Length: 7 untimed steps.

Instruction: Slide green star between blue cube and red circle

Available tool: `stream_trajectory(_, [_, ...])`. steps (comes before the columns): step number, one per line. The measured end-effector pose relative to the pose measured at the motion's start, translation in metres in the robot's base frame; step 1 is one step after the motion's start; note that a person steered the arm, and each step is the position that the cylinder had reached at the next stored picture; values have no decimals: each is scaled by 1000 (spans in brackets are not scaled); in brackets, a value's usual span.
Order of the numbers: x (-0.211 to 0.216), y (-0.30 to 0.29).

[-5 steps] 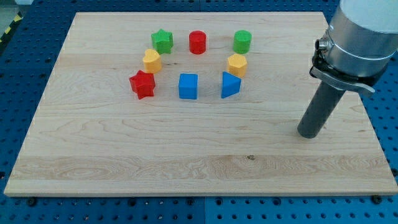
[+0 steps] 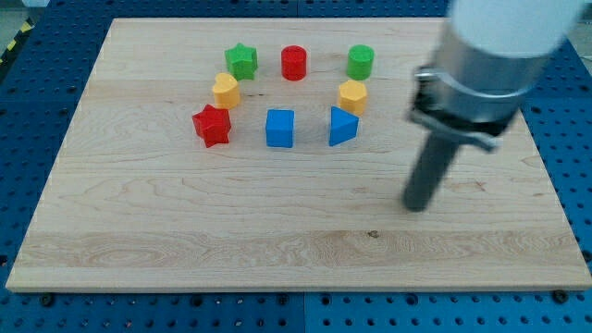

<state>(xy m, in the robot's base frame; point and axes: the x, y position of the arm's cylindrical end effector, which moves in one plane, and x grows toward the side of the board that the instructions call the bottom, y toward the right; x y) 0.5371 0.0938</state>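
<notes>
The green star (image 2: 241, 61) lies near the view's top, left of the red circle (image 2: 294, 63). The blue cube (image 2: 279, 128) sits below the red circle, with a bare gap of board between them. My tip (image 2: 416, 206) rests on the board at the view's right, well below and to the right of all the blocks, touching none. The rod and arm above it are motion-blurred.
A green cylinder (image 2: 361, 61), two yellow blocks (image 2: 226, 91) (image 2: 352, 95), a red star (image 2: 212, 125) and a blue triangular block (image 2: 341, 126) complete a ring of blocks. The wooden board (image 2: 185, 222) lies on a blue perforated table.
My tip and the arm have moved toward the view's left, closer to the blocks. No block has moved.
</notes>
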Motion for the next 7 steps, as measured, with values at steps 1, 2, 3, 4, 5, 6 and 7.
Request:
stream_trajectory(1, [2,-106])
stream_trajectory(2, [-16,-215])
stream_trajectory(3, [-79,-300])
stream_trajectory(4, [-164,-308])
stream_trajectory(5, [-251,-283])
stream_trajectory(6, [-298,-256])
stream_trajectory(7, [-299,-251])
